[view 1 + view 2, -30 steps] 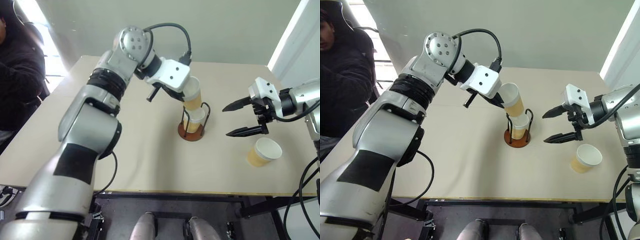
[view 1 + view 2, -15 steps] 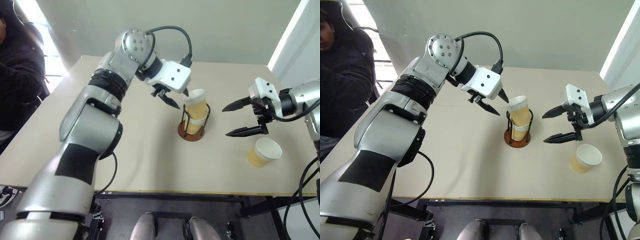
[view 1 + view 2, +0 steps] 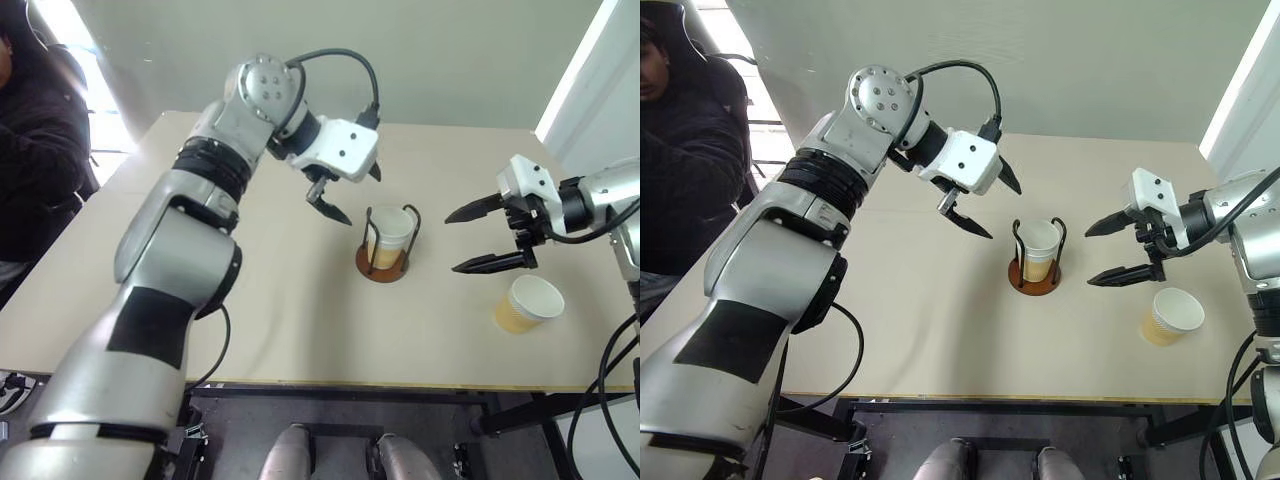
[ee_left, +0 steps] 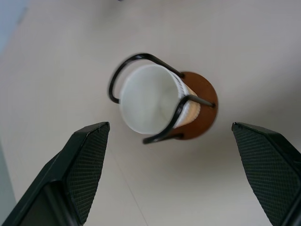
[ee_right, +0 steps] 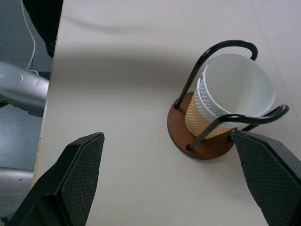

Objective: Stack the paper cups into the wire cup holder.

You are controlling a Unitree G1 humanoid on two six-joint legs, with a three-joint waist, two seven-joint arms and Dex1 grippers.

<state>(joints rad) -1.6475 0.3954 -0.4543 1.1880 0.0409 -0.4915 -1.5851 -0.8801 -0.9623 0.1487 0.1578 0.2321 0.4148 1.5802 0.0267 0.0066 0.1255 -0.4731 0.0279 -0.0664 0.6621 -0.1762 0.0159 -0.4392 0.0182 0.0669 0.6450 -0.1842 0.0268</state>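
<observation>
The wire cup holder [image 3: 383, 265] stands mid-table on its reddish-brown base, its dark loops around two nested paper cups [image 3: 389, 235]; the two stacked white rims show in the right wrist view [image 5: 235, 92]. My left gripper [image 3: 351, 191] hangs open just left of and above the holder, holding nothing; its fingers [image 4: 84, 160] spread wide either side of the cups [image 4: 148, 99]. My right gripper [image 3: 482, 236] is open and empty to the right of the holder. A third paper cup [image 3: 527, 304] stands upright on the table below the right gripper.
A person in dark clothes [image 3: 35, 150] sits at the table's far left. The table's front edge [image 3: 400, 383] runs close below the loose cup.
My left gripper opened and let go of the cup it held over the holder. That cup dropped into the cup in the holder. The right arm stayed still.
</observation>
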